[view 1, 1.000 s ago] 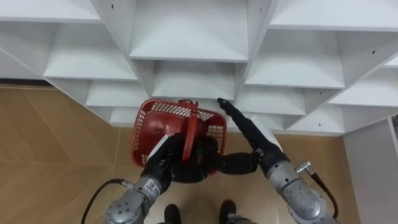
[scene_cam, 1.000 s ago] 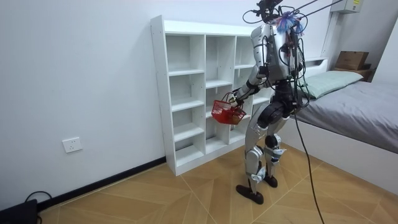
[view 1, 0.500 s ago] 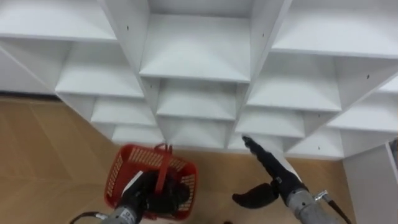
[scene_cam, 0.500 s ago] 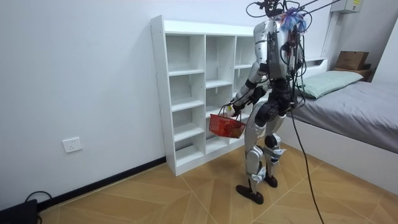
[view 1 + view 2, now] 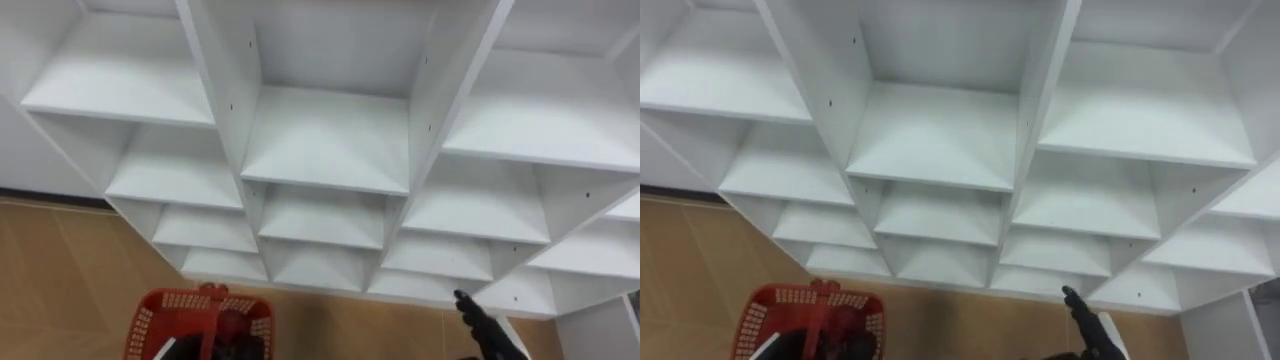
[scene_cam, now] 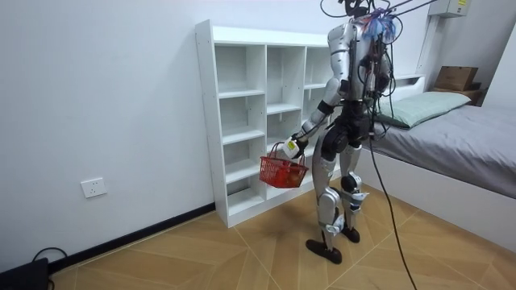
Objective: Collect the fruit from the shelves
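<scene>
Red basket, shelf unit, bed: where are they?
red basket (image 6: 283,172), room view, its mesh side.
shelf unit (image 5: 323,140), left eye view, middle shelf board.
bed (image 6: 476,145), room view, grey cover.

the red basket (image 5: 147,322) and the right hand (image 5: 482,328) are cut off by the lower edge; the basket's contents cannot be told.

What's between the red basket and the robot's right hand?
Just bare wooden floor, seen in the left eye view. Nothing lies between the red basket, held by the left hand, and the open right hand.
</scene>
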